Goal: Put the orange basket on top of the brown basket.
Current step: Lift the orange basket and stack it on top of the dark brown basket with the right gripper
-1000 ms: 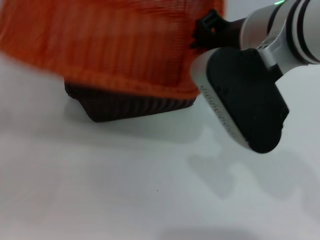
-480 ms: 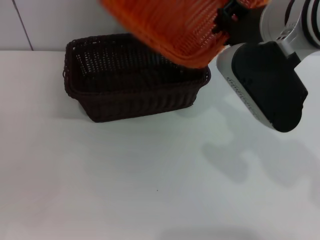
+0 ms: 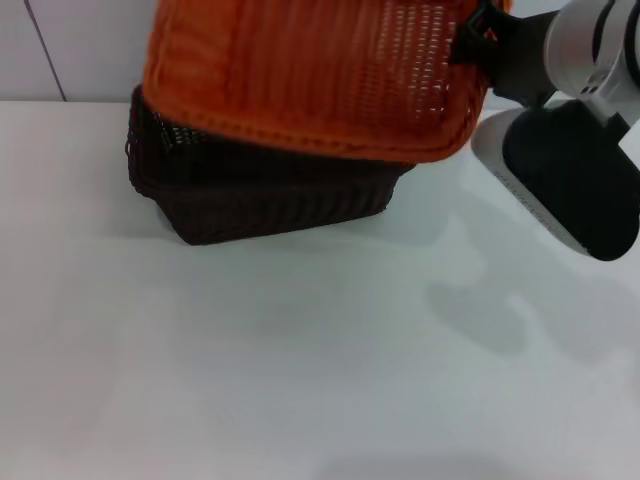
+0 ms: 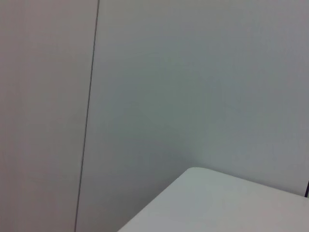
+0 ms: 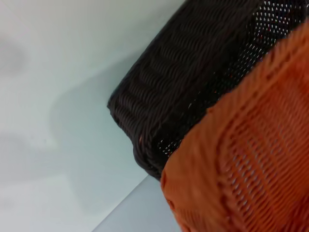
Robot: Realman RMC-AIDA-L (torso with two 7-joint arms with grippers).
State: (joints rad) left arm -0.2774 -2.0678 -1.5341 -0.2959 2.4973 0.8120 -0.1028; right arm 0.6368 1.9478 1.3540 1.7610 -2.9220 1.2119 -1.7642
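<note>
The orange basket (image 3: 310, 70) hangs in the air, tilted, just above the brown basket (image 3: 270, 205) and covers most of its opening. The brown basket stands on the white table (image 3: 300, 350) at the back. My right gripper (image 3: 478, 35) is at the orange basket's right end, shut on its rim, and holds it up. The right wrist view shows the orange basket (image 5: 251, 159) close over a corner of the brown basket (image 5: 193, 82). I cannot tell whether the two baskets touch. My left gripper is out of view.
A white wall runs behind the table. My right arm's black and white forearm (image 3: 570, 180) hangs over the table to the right of the baskets. The left wrist view shows only wall and a table corner (image 4: 231, 203).
The orange basket swung up and to the right, uncovering the brown basket, then came back down and left over it. My right arm has shifted to the right.
</note>
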